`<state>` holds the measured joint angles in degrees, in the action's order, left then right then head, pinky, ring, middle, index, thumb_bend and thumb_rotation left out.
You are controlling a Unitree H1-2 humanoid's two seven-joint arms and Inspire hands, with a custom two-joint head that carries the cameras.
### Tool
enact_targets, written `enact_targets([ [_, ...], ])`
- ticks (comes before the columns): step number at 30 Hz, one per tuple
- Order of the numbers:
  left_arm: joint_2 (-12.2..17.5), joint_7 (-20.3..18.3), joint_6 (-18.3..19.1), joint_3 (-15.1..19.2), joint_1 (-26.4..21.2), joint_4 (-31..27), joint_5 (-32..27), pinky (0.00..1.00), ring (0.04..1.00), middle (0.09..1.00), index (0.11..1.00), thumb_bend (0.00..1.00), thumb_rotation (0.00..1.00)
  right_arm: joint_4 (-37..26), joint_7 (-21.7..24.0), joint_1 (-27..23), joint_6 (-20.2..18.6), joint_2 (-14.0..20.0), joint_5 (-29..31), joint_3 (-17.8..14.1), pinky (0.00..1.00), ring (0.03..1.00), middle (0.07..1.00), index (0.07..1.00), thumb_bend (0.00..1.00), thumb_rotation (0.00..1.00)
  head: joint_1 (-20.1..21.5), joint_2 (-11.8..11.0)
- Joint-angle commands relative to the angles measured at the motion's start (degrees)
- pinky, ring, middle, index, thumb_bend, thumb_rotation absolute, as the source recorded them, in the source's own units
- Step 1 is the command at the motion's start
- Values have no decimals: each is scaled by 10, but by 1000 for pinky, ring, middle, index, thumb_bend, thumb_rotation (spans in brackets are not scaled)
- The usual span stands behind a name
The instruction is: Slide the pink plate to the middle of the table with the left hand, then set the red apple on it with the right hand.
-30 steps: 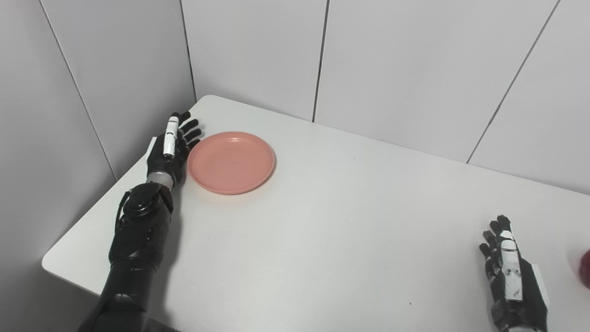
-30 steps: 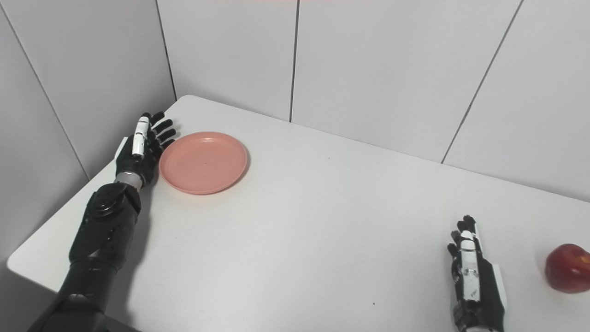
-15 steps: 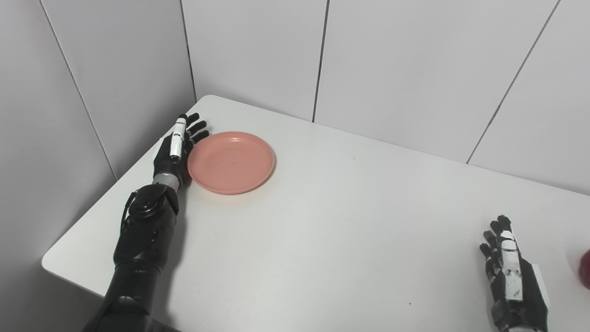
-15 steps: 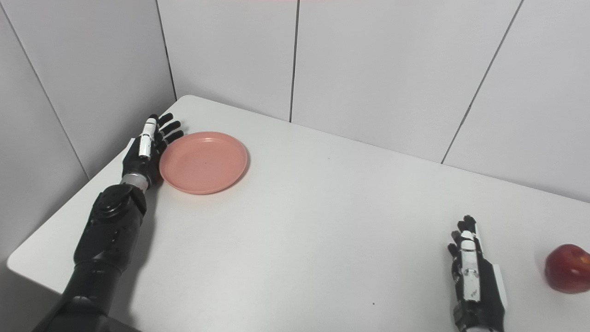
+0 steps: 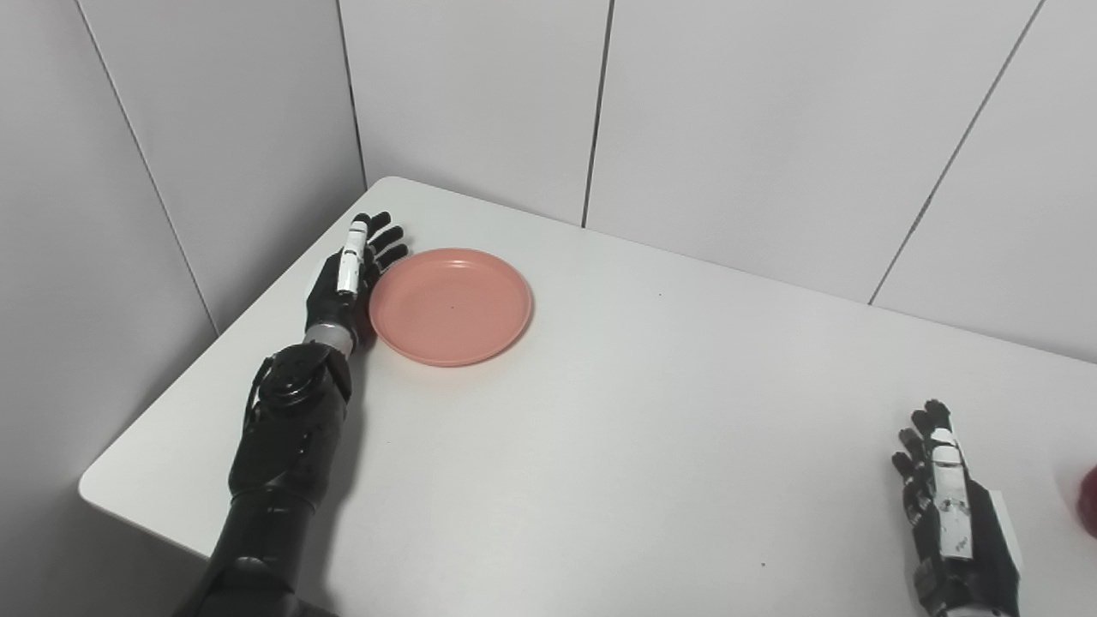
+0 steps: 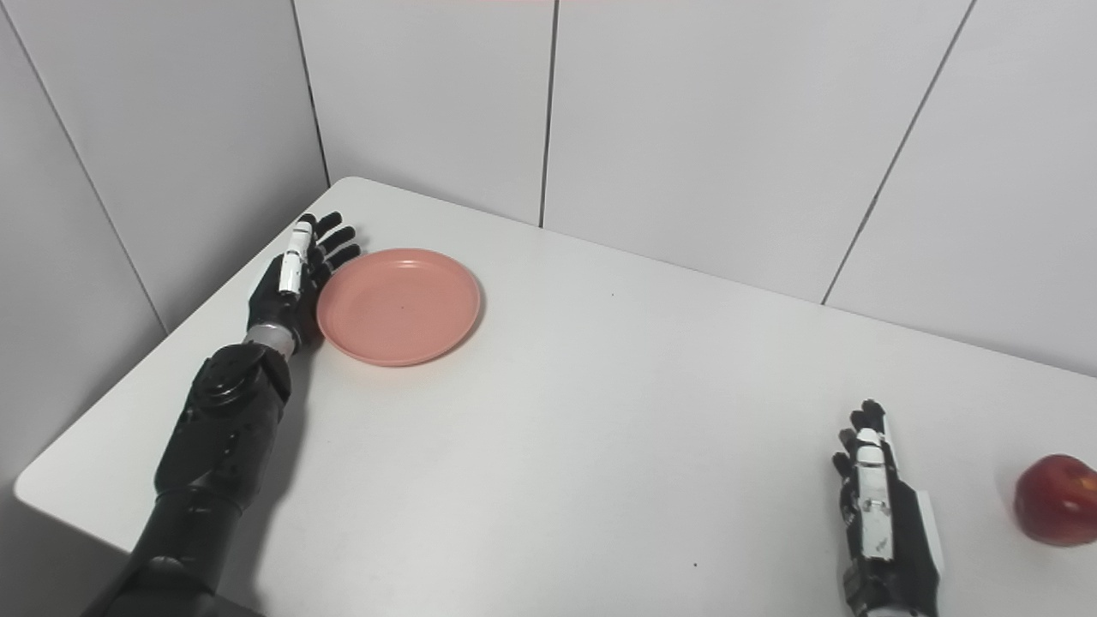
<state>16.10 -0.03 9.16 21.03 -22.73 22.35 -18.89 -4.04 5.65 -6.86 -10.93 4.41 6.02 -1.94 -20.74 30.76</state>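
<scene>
The pink plate (image 5: 451, 305) lies flat on the white table (image 5: 634, 446) at its far left. My left hand (image 5: 350, 274) stands on edge, open, with its palm against the plate's left rim and fingers pointing away from me. At the near right my right hand (image 6: 883, 514) rests open on the table, holding nothing. The red apple (image 6: 1055, 500) sits on the table to the right of that hand, a short gap away; the left eye view shows only a sliver of it at the picture's edge.
Grey panelled walls (image 5: 754, 128) close in the table at the back and on the left, meeting at the corner near the plate. The table's left edge (image 5: 214, 343) runs just beside my left arm.
My left hand has moved right, met the plate's left rim and pushed the plate a short way to the right. The right hand and the apple have not moved.
</scene>
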Motion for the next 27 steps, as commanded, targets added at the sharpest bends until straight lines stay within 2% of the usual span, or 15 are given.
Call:
enact_targets([
  [1, 2, 4, 9, -3, -19, -24, -3, 853, 859, 868, 852, 308, 1000, -19, 2, -13, 2, 2, 6, -1, 1000, 1000, 1000, 1000, 152, 1000, -1, 1],
  [6, -1, -7, 15, -13, -13, -33, -3, 882, 884, 889, 874, 332, 1000, -20, -1, -13, 1, 0, 5, -2, 1000, 1000, 1000, 1000, 145, 1000, 0, 2],
  [11, -8, 3, 24, -20, -15, -37, 4, 864, 868, 875, 862, 345, 1000, -20, 0, -13, 1, 1, 5, -2, 1000, 1000, 1000, 1000, 154, 1000, 1, 2],
  [27, -13, 1, 19, -44, -18, -28, 11, 860, 862, 865, 852, 331, 1000, -21, -1, -13, -3, -2, 8, -2, 1000, 1000, 1000, 1000, 159, 1000, 3, 5],
])
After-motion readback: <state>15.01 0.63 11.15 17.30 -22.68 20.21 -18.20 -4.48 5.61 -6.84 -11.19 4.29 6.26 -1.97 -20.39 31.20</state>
